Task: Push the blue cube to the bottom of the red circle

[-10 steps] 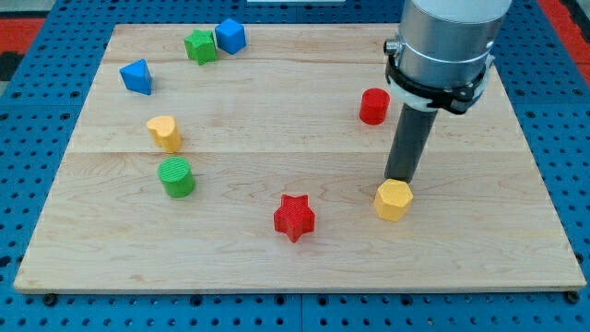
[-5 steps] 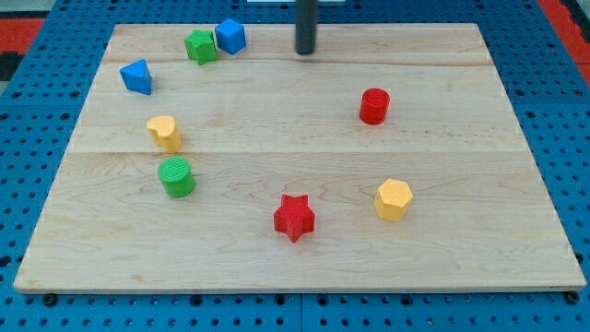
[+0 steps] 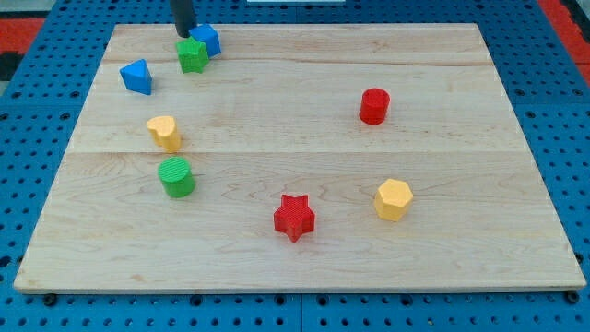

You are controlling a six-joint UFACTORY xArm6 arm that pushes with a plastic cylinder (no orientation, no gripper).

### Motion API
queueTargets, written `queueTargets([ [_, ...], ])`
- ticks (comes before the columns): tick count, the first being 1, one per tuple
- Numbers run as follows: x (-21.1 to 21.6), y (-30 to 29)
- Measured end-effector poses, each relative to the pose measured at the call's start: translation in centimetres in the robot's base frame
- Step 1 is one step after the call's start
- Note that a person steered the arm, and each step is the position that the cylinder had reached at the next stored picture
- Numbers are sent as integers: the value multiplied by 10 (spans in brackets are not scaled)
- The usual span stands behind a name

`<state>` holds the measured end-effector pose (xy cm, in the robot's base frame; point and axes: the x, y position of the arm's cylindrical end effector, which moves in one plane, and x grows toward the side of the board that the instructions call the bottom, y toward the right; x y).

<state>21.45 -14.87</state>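
The blue cube [image 3: 207, 39] sits near the board's top left, touching a green star-like block [image 3: 192, 55] just below-left of it. My tip [image 3: 183, 33] stands at the top edge, just left of the blue cube and right above the green block, close against both. The red circle, a short red cylinder [image 3: 374, 106], stands far to the view's right, at mid-height of the board.
A blue triangle-like block [image 3: 136, 77], a yellow heart-like block [image 3: 165, 133] and a green cylinder [image 3: 176, 177] line the left side. A red star [image 3: 294, 218] and a yellow hexagon [image 3: 394, 199] lie toward the bottom. The wooden board [image 3: 516, 231] rests on blue pegboard.
My tip went from beside the yellow hexagon up to the top edge, then left past the blue cube. The blue cube and green block have shifted slightly left and down.
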Motion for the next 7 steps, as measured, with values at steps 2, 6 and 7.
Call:
queueTargets([
  [2, 40, 94],
  [6, 144, 78],
  [7, 166, 60],
])
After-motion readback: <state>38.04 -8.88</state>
